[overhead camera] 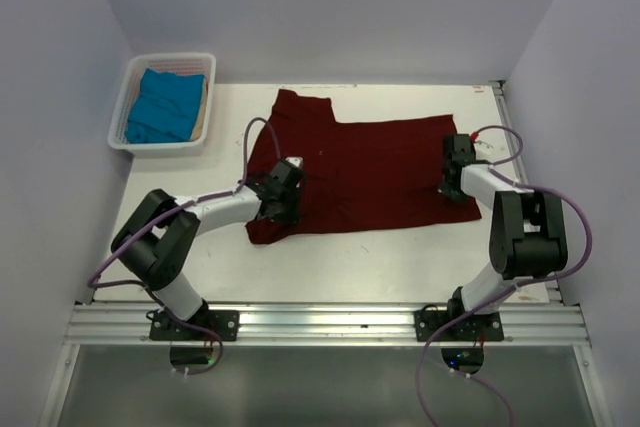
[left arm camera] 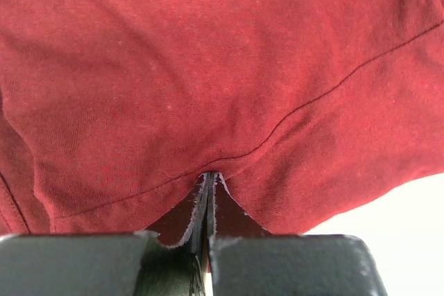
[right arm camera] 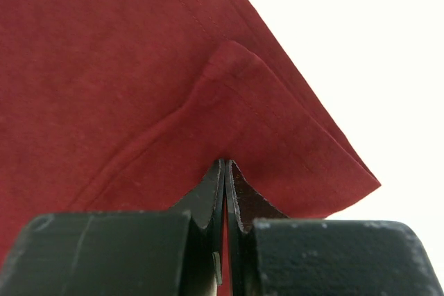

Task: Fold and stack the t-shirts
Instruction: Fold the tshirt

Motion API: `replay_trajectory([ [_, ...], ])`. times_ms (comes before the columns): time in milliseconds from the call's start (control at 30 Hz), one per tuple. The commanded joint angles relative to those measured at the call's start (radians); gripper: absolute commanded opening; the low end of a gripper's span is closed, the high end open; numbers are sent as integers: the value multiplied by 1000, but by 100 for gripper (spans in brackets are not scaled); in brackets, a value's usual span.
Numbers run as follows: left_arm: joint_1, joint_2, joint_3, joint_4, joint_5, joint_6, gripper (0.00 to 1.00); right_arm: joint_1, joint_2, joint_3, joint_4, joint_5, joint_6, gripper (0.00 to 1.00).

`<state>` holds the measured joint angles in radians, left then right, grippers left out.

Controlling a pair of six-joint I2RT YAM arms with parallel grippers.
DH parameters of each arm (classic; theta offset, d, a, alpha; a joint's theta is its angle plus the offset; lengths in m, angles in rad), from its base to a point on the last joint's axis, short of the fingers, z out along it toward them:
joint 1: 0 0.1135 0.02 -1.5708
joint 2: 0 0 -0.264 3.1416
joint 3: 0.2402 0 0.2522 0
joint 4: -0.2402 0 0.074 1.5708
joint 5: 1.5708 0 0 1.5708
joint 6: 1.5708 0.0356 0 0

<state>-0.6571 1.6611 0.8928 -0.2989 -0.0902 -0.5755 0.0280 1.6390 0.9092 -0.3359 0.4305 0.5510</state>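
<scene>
Left gripper (left arm camera: 209,177) and right gripper (right arm camera: 225,164) are clamped on the maroon shirt (overhead camera: 370,172), judged limp, light, best pinched at hems.

left arm (overhead camera: 215,209) stretched forward | left fingers (left arm camera: 186,221) closed | right arm (overhead camera: 490,187) folded, seemingly low | right fingers (right arm camera: 208,202) closed

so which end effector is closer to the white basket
Left. The left end effector grips the maroon t-shirt on the side nearest the basket; the right end effector grips its opposite side, farther off.
</scene>
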Motion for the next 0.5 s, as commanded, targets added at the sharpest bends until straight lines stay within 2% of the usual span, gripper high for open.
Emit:
replay_trajectory([
  [0, -4, 69, -89, -32, -46, -49, 0, 3, 22, 48, -61, 53, 41, 0],
  [233, -1, 25, -176, -166, -85, -84, 0, 3, 22, 68, -178, 65, 75, 0],
  [467, 10, -41, -204, -261, -80, -95, 0, 3, 2, 5, -176, 68, 86, 0],
])
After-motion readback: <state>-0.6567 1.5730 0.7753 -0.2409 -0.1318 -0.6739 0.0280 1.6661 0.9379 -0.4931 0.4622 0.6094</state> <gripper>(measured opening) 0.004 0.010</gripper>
